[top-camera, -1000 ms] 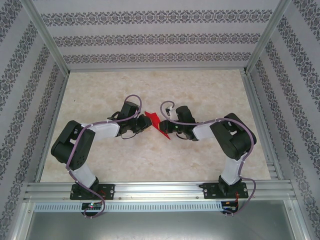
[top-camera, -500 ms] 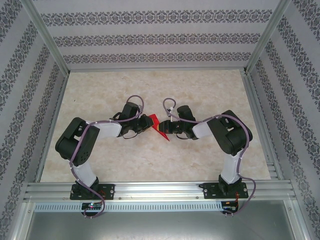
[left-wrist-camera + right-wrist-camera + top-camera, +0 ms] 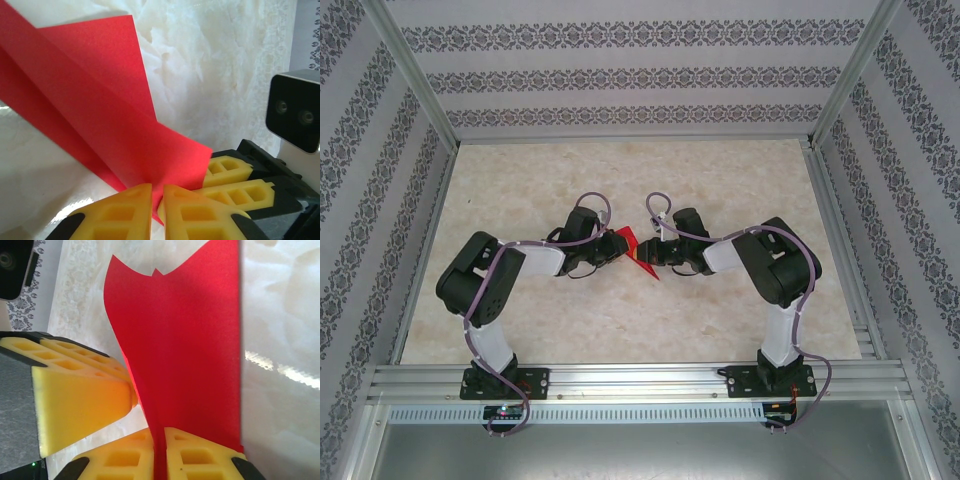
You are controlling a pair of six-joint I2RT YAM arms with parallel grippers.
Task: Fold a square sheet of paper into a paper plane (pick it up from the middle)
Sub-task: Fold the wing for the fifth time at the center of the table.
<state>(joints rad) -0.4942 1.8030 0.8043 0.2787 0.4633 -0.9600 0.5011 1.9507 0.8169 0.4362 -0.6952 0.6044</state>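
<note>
A pale marble-patterned surface [image 3: 620,320] sits inside an aluminium frame [image 3: 640,376]. Walls [image 3: 630,75] with grey ornamental bands on white enclose it on three sides.

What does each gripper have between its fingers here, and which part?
The thin, creased bright red paper sheet. The left gripper and right gripper each have slightly open fingers around an edge of it, close beside each other.

Left hand [image 3: 157,189] and right hand [image 3: 159,432] meet, slightly open.
</note>
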